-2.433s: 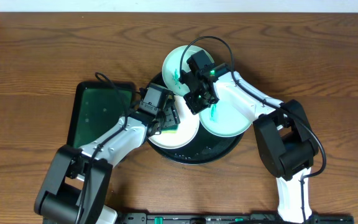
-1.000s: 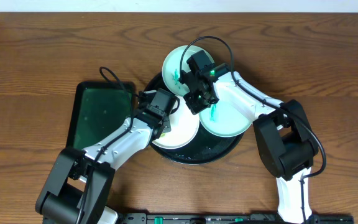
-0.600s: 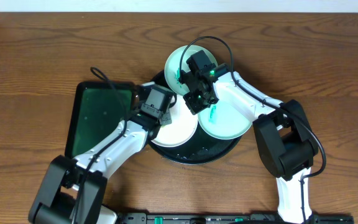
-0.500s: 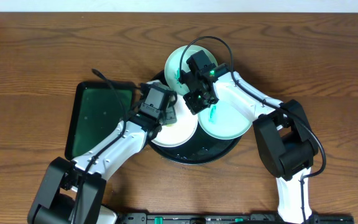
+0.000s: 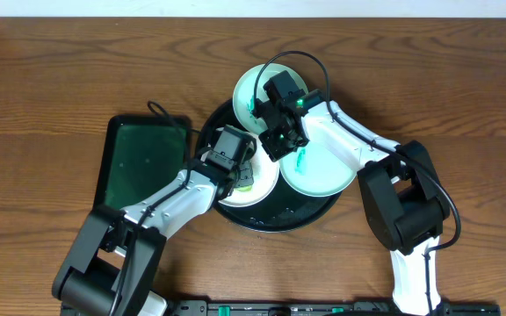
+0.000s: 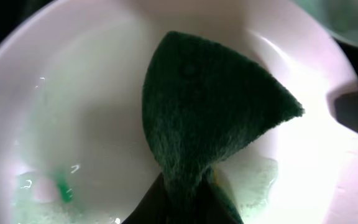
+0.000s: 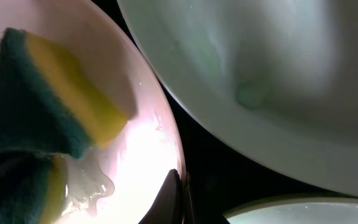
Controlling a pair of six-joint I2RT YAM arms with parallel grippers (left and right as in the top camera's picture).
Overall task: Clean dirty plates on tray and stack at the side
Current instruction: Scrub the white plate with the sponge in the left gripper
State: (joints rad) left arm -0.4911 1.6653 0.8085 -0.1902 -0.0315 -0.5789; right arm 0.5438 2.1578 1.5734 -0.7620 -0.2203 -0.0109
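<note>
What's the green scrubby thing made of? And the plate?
The sponge looks like soft foam: a fuzzy, fibrous dark green scouring face, with a yellow spongy layer showing in the right wrist view. The plate under it looks smooth and glossy, ceramic or hard plastic, I cannot tell which; bright glare and soapy wet patches sit on its surface.

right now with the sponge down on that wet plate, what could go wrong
1. The wiped plate is wet and sudsy, so the sponge in the left jaws could push it sliding on the glossy tray into the neighbouring plate close beside it.
2. A green smear sits away from the sponge and may get missed.
</note>
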